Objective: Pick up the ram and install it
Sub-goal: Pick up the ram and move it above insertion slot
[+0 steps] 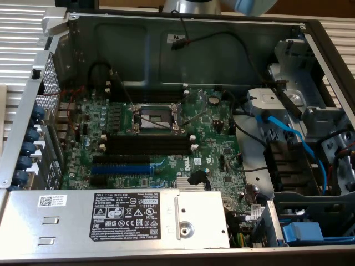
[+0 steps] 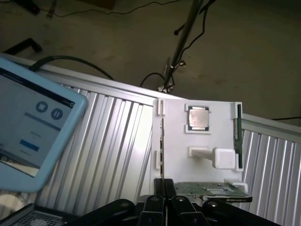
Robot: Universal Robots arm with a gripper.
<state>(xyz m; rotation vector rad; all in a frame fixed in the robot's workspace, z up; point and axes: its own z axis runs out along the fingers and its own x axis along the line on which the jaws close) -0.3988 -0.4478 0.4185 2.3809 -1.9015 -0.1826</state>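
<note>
Ribbed aluminium counter point(image 2: 113, 141) is carrying a white tray point(image 2: 221, 127). Beyond it bare grey floor point(image 2: 244, 52) is showing, with loose cables point(image 2: 149, 77) and a stand pole point(image 2: 186, 33).

Pincer point(image 2: 165, 188) is sitting at the tray's near edge, shut and gripping the ram. The ram point(image 2: 207, 189) is a thin stick seen edge-on, reaching out ahead of the pincer; another board is lying flat, green, just beside the pincer along that near edge. Another thin stick is standing on edge in the tray's right side slot, farther out. A CPU chip point(image 2: 198, 117) is lying to the left of it, well beyond the pincer. Blue-cased tablet point(image 2: 33, 117) is lying off to one side, cut off by the frame, screen text too small to read.

Exterior view: open PC case point(image 1: 166, 39) is showing a green motherboard point(image 1: 211, 138), black slots point(image 1: 150, 145) and a blue slot point(image 1: 122, 160). Power supply label point(image 1: 127, 213) is reading "DELL"; fine print unreadable. Arm point(image 1: 194, 4) is getting cut off at the frame edge.
</note>
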